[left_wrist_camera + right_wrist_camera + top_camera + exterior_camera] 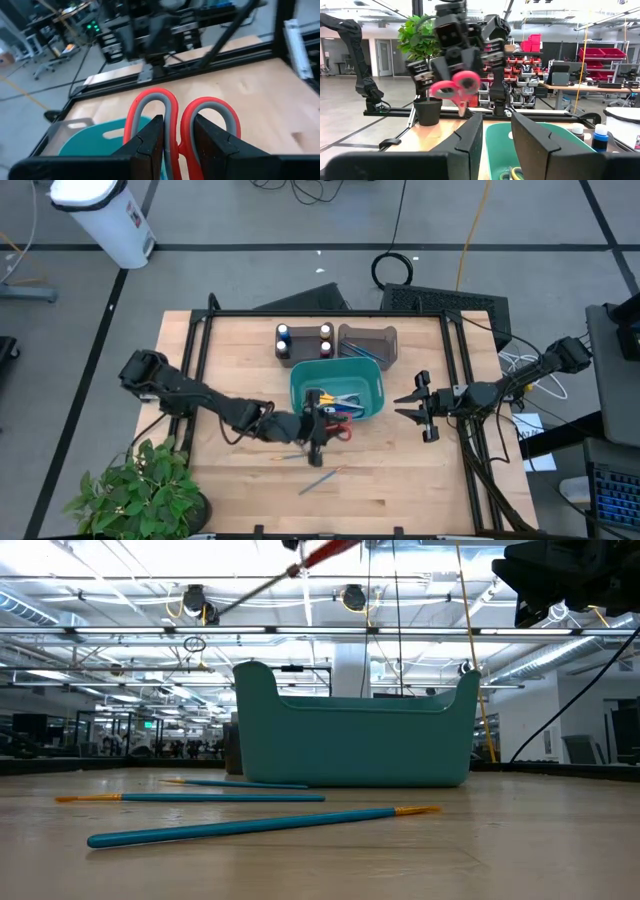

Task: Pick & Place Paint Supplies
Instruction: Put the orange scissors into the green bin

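- Two arms are over the bench (400, 480): the left hand (318, 432) hangs near the teal bin's (372, 385) front edge, pinching red-handled scissors (179, 117) by the handles between its fingers (150, 142); the right hand (420, 408) waits just beside the bin's other side, fingers a little apart and holding nothing.
- The scissors are not paint supplies, so my judgement is that they should go into the teal bin with the other scissors.
- Three thin paintbrushes (265, 824) lie flat on the bench in front of the bin, near the left hand; more blue brushes sit in the brown tray (368, 340) behind the bin.
- Four small paint bottles (304, 340) stand in a block just beside that tray.
- The brushes are slim, round and smooth with orange tips, and likely to roll; a grip square across the shaft near its middle should serve best.
- The bin is matte plastic with rounded corners and more scissors inside; the bench is pale, grained wood.
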{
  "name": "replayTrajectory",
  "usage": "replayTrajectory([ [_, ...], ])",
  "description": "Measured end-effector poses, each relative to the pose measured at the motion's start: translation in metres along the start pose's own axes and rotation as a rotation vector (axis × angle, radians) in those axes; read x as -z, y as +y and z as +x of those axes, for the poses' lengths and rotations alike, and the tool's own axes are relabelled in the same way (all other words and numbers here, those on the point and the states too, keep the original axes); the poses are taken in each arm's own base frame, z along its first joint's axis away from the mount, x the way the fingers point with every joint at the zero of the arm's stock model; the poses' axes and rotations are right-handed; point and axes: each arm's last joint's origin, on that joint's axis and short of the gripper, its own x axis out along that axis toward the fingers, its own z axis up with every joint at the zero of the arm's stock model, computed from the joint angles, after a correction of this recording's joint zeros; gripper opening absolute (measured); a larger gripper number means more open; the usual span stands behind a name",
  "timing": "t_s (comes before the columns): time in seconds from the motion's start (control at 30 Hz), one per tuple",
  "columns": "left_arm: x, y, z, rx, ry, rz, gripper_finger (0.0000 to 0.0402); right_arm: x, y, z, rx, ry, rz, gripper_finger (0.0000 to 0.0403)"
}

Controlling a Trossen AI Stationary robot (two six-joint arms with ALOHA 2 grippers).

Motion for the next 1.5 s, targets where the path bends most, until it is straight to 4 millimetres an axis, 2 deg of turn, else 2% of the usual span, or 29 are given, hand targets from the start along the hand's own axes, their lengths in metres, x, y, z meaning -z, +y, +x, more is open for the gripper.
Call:
replayTrajectory([
  [0.47,0.013,0.064,0.024,0.013,0.018,-0.052,0.0097,0.0,0.0,0.0,0.0,0.0,-0.004,0.0093],
  [0.87,0.027,0.104,0.036,-0.037,0.057,-0.006,0.0097,0.0,0.0,0.0,0.001,0.0,-0.004,0.0093],
  [1.1,0.042,0.108,0.048,-0.03,0.096,-0.016,0.0097,0.0,0.0,0.0,0.0,0.0,-0.004,0.0093],
  [1.5,0.079,0.1,0.075,-0.003,0.198,-0.019,0.0097,0.0,0.0,0.0,0.001,0.004,-0.006,0.0093],
])
